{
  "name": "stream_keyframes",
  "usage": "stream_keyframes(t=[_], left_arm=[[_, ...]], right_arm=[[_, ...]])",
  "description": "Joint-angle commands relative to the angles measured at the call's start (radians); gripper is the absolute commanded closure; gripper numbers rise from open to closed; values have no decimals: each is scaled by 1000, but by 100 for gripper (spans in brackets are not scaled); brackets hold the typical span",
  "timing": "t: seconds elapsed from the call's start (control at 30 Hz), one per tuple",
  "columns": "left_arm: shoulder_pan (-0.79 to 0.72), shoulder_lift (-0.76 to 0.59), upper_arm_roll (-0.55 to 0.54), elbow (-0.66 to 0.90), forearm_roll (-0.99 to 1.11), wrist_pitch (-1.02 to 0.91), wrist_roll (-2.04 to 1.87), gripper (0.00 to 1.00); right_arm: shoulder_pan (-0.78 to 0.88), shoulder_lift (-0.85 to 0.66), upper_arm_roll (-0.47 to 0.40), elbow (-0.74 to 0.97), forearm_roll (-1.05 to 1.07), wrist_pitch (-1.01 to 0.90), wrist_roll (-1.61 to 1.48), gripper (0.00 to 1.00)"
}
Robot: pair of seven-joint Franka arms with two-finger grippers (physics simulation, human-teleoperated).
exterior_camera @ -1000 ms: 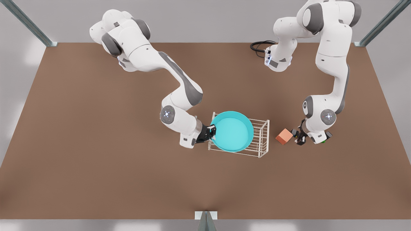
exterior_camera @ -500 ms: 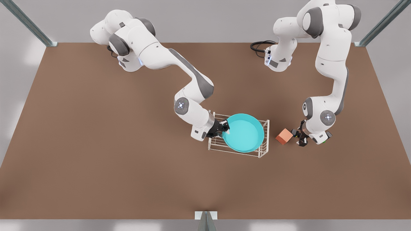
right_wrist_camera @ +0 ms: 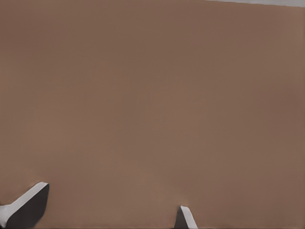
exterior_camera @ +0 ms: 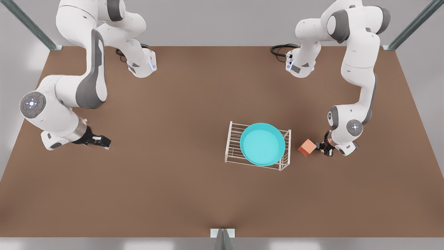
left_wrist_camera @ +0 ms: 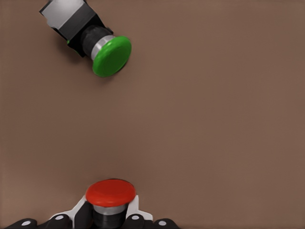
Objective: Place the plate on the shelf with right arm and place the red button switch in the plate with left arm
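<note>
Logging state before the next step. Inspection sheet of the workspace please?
Surface: brown table, bare across most of its area.
Job's things: plate rests on the shelf; red button switch sits between the left tool's fingers.
Clutter: green button switch lying on its side; orange cube beside the shelf.
Grippers: left tool at the red switch, on the front view's right; right tool open, high over bare table on the front view's left, waiting.
Cables: black loop at the far arm base; another at the other base.
Surroundings: grey walls, metal frame posts.
</note>
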Motion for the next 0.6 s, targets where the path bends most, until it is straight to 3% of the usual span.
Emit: stream_keyframes(t=[0.0, 0.23, 0.27, 0.3, 0.57], left_arm=[[0, -1, 5, 0, 0, 2, -27, 48], [0, -17, 25, 0, 52, -11, -13, 48], [0, -15, 25, 0, 51, -11, -13, 57], [0, -15, 25, 2, 52, -11, -13, 59], [0, -4, 32, 8, 52, -12, -2, 59]], right_arm=[[-1, 1, 2, 2, -45, -216, -142, 0], [-1, 13, 6, -3, -43, -212, -142, 0], [-1, 15, 6, -3, -43, -210, -142, 0], [0, 13, 6, -1, -43, -207, -142, 0], [2, 19, 7, -1, -46, -207, -142, 0]])
